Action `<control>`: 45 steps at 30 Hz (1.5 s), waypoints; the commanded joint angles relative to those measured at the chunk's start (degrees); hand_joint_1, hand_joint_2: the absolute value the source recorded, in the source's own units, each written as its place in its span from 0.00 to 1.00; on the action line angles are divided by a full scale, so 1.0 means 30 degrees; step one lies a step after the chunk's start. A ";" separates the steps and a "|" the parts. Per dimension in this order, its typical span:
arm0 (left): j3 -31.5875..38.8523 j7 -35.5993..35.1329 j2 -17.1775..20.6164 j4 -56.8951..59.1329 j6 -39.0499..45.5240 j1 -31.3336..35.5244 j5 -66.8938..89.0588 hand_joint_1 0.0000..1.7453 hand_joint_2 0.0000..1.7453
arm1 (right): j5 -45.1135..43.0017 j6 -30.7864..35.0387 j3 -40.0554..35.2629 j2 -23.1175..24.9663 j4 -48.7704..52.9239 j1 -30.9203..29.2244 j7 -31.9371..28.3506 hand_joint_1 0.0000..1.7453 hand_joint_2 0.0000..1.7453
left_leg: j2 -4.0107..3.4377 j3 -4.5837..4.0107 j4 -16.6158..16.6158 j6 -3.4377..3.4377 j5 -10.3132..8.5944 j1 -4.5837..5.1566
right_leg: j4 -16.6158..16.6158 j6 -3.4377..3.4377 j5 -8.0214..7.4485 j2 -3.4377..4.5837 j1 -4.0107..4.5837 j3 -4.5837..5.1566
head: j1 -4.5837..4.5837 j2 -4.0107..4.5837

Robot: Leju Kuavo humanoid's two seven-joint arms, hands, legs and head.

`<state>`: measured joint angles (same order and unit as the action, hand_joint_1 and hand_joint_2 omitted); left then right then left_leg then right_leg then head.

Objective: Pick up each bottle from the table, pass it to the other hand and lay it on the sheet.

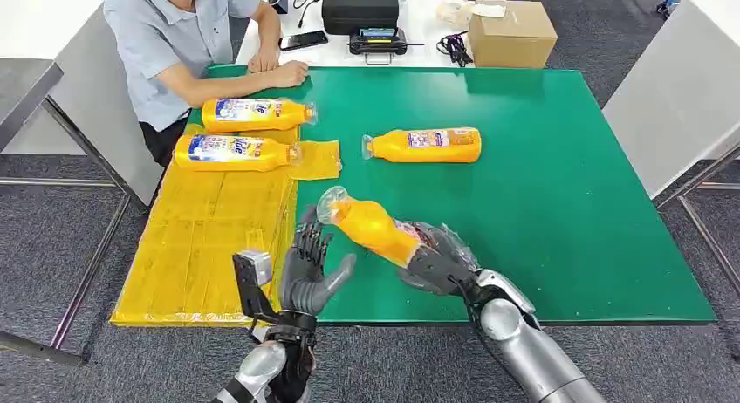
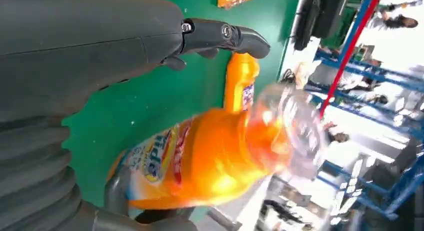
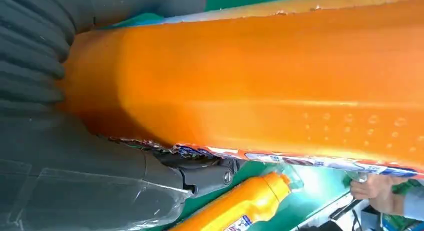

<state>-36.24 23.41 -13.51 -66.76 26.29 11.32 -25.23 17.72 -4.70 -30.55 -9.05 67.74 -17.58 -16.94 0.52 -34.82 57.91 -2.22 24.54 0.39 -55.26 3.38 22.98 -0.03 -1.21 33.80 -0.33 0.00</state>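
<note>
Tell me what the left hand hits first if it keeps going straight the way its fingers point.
Most likely the held bottle: the open left hand points up toward its clear-capped neck, which the right hand holds out. Depth is unclear, so it might pass beside the neck.

You see a person (image 1: 179, 37) seated at the table's far corner, cardboard box (image 1: 511, 34), black case (image 1: 359, 6), phone (image 1: 304, 41) behind.

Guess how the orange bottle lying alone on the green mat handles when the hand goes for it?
The lone orange bottle lies on its side, so it would probably roll if nudged across its length. It looks like rigid plastic, likely stiff under the fingers. The glossy label could be somewhat slippery; weight can't be judged.
</note>
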 commanded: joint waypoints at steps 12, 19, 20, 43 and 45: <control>0.0141 -0.0267 -0.0294 0.4583 -0.1111 0.2021 -0.0762 0.00 1.00 | 0.0173 0.0334 -0.2204 0.0860 -0.1370 -0.2036 0.0112 1.00 1.00 | -0.0057 0.0079 -0.0001 0.0047 0.0033 -0.0024 | 0.0000 -0.0053 0.0018 0.0042 0.0025 -0.0062 | 0.0000 0.0000; 0.1145 0.0815 -0.0300 0.2964 -0.0923 0.1520 -0.1414 0.00 1.00 | -0.0166 0.0182 -0.2557 0.0978 -0.1520 -0.1813 0.0158 1.00 1.00 | -0.0050 0.0030 0.0001 0.0038 0.0021 -0.0022 | -0.0003 -0.0042 0.0007 0.0040 0.0024 -0.0017 | 0.0000 0.0000; 0.1175 0.0772 -0.0230 0.2644 -0.0860 0.1485 -0.1416 0.00 1.00 | -0.0172 0.0189 -0.2619 0.0989 -0.1607 -0.1719 0.0149 1.00 1.00 | -0.0064 0.0061 0.0016 0.0055 0.0043 -0.0032 | -0.0014 -0.0062 0.0024 0.0049 0.0035 -0.0047 | 0.0000 0.0000; 0.1331 0.0011 -0.0800 0.2819 -0.1487 0.1643 -0.2285 0.00 1.00 | -0.0546 0.0203 -0.3164 0.1650 -0.1880 -0.2107 -0.0149 1.00 1.00 | -0.0049 0.0057 0.0002 0.0045 0.0034 -0.0022 | -0.0007 -0.0051 0.0023 0.0036 0.0023 -0.0042 | 0.0000 0.0000; 0.1197 -0.0025 -0.0905 0.3216 -0.1765 0.1721 -0.2144 0.00 1.00 | -0.0608 0.0222 -0.3196 0.1709 -0.1681 -0.2126 -0.0241 1.00 1.00 | -0.0055 0.0071 0.0008 0.0053 0.0041 -0.0026 | -0.0013 -0.0060 0.0028 0.0040 0.0028 -0.0052 | 0.0000 0.0000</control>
<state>-32.50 24.72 -16.09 -62.36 23.04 14.26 -31.36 16.15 -3.80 -37.94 -4.41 65.03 -20.50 -17.11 0.52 -34.88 57.91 -2.22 24.53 0.37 -55.28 3.39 22.97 -0.03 -1.20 33.88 -0.33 0.00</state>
